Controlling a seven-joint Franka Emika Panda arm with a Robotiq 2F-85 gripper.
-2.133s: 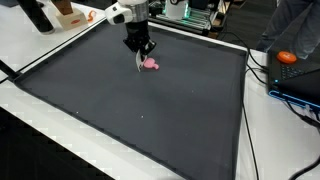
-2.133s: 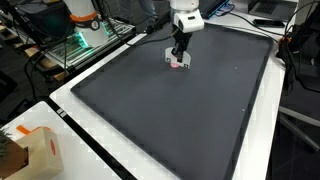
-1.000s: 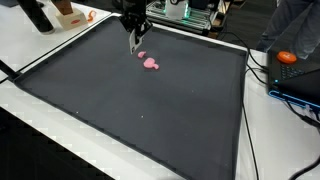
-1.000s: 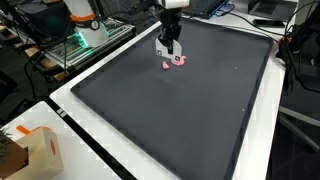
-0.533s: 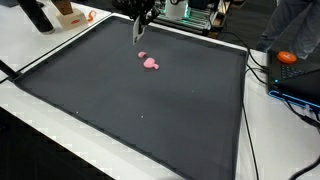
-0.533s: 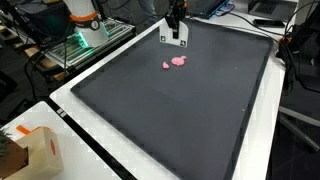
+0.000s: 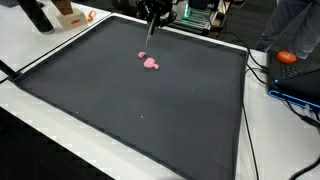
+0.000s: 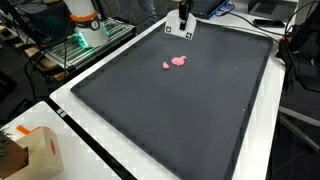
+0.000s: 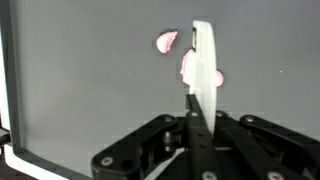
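Note:
My gripper [image 7: 152,18] hangs high over the far edge of the black mat [image 7: 140,110], also seen in the other exterior view [image 8: 185,22]. It is shut on a thin white flat strip [image 9: 205,65] that points down from the jaws [image 9: 197,100]. The strip also shows in both exterior views [image 7: 150,30] [image 8: 186,32]. A pink blob [image 7: 151,63] [image 8: 180,60] lies on the mat with a smaller pink piece [image 7: 142,55] [image 8: 167,66] next to it. Both lie apart from the gripper, below it. In the wrist view the strip partly hides the blob [image 9: 186,66]; the small piece [image 9: 167,42] is clear.
The mat lies on a white table [image 7: 60,130]. An orange object [image 7: 287,57] and cables sit at one side. A cardboard box [image 8: 35,152] stands near a table corner. Equipment racks [image 8: 85,35] stand beyond the mat's far edge.
The gripper has lifted off the pink pieces and moved up and toward the mat's far edge, carrying the white strip. The pink pieces stay on the mat.

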